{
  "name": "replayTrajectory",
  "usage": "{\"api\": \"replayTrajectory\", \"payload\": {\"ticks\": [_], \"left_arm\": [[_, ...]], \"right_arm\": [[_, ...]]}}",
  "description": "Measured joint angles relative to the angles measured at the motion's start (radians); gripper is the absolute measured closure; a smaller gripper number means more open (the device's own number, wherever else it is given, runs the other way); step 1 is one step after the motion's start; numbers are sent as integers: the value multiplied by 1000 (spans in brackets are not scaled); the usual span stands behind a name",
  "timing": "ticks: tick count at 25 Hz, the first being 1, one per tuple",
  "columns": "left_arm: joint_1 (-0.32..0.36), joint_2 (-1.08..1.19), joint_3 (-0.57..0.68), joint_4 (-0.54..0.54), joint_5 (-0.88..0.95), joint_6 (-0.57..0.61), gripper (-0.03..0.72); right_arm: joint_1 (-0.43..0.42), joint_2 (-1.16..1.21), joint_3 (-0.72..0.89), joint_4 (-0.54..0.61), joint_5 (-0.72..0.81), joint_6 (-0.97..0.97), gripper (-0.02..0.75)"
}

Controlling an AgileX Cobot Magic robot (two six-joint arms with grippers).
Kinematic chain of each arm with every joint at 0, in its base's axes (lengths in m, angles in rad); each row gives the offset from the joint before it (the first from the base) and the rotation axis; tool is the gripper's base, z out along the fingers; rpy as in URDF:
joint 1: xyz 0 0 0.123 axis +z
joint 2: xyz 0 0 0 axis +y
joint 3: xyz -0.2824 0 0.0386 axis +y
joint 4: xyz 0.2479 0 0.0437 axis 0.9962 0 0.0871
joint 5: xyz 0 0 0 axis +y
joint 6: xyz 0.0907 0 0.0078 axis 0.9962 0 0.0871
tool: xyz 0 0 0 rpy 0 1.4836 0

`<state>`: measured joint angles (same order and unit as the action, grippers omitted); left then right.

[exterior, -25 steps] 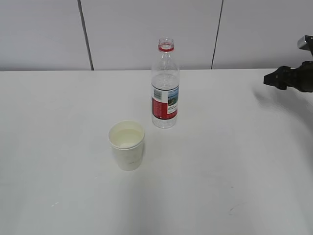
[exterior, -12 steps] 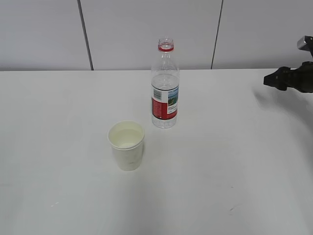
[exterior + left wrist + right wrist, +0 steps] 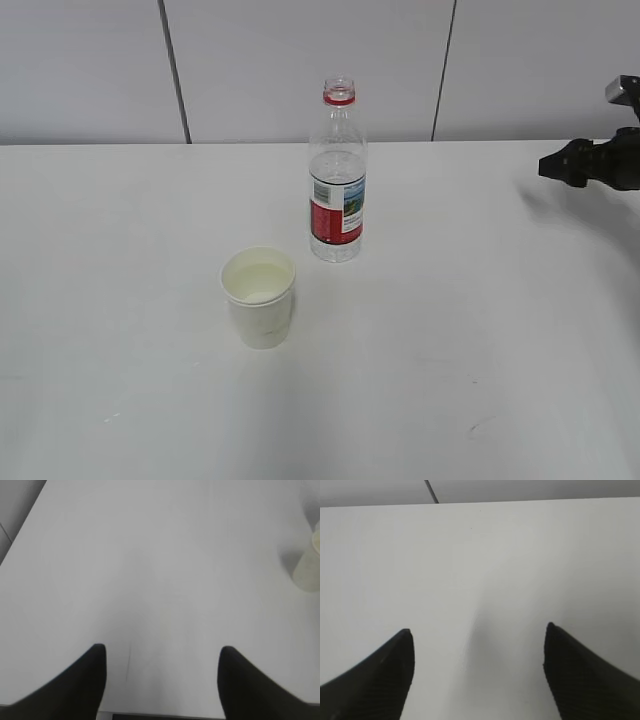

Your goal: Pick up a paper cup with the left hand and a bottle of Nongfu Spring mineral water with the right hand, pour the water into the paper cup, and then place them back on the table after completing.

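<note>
White laminate forms the large plain flat table (image 3: 120, 300), which fills the scene below a pale panelled wall (image 3: 300, 60) at the far side; a few faint scuff marks show near the front edge.

Left of centre, a cream-white paper cup (image 3: 259, 296) stands upright on the table, open mouth up, with no water visible inside it. It is free of any contact with either arm. In the left wrist view the same cup (image 3: 309, 562) appears only partly, at the right edge of the frame.

Just right of the cup and slightly farther back stands a clear plastic mineral water bottle (image 3: 338, 172) with a red and white label and a red neck ring. It is upright, uncapped, and holds water to about the shoulder. Cup and bottle are near each other but apart.

The left hand (image 3: 161, 677), a black two-fingered gripper, does not show in the exterior view. Its wrist view shows the two fingers (image 3: 75, 685) spread wide apart over bare table, holding nothing.

At the far right edge of the exterior view, the right hand (image 3: 555, 165), a black robot arm with a two-fingered black gripper, hovers above the table, well apart from the bottle. Its wrist view shows the gripper (image 3: 477, 667) with fingers (image 3: 580, 680) spread wide, nothing between them, bare table beneath.
</note>
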<state>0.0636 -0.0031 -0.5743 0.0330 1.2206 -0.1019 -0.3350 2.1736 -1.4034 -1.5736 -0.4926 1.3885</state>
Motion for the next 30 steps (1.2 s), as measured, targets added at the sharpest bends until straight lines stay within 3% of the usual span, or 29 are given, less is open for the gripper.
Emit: {"api": "replayTrajectory", "payload": {"ticks": [6,24,30], "left_arm": [[0,0,42,6,-101,-13,258],[0,0,45,8,-114,-13,272],[0,0,45,8,-114,-13,275]], "right_arm": [[0,0,0,-2,0,0,143],[0,0,0,-8,0,0,145],[0,0,0,-93,0,0,145]]}}
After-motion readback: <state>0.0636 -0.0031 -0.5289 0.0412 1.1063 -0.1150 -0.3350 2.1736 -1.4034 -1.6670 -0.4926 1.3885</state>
